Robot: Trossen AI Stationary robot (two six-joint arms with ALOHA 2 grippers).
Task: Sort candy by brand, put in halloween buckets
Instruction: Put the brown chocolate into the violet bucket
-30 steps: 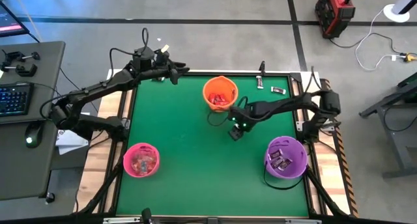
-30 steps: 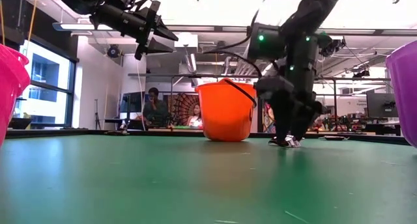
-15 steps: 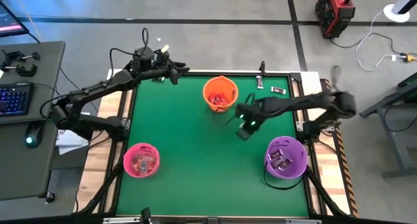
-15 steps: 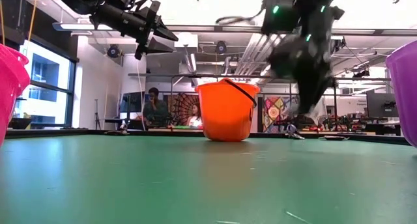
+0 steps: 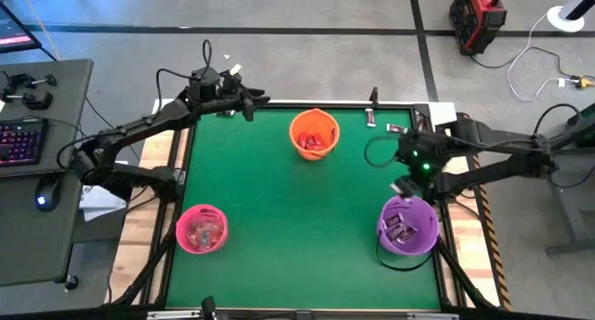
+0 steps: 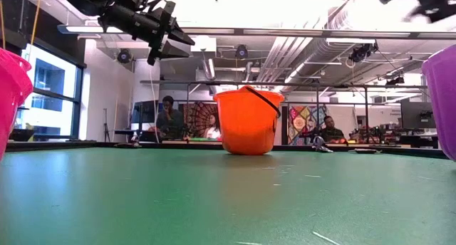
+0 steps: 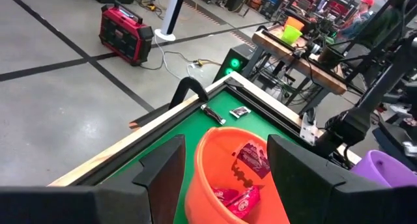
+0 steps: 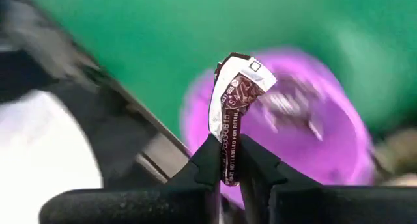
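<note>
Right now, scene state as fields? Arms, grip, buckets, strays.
right gripper: shut on a dark-wrapped candy, above the table's right side near the purple bucket
left gripper: open, empty, at the table's far left corner, facing the orange bucket
orange bucket: holds red-wrapped candy
pink bucket: near left, has candy
purple bucket: near right, holds dark pieces
loose candy: two pieces by the far right edge

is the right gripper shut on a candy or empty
Shut on a candy: the right gripper pinches a dark wrapped piece near the purple bucket.
</note>
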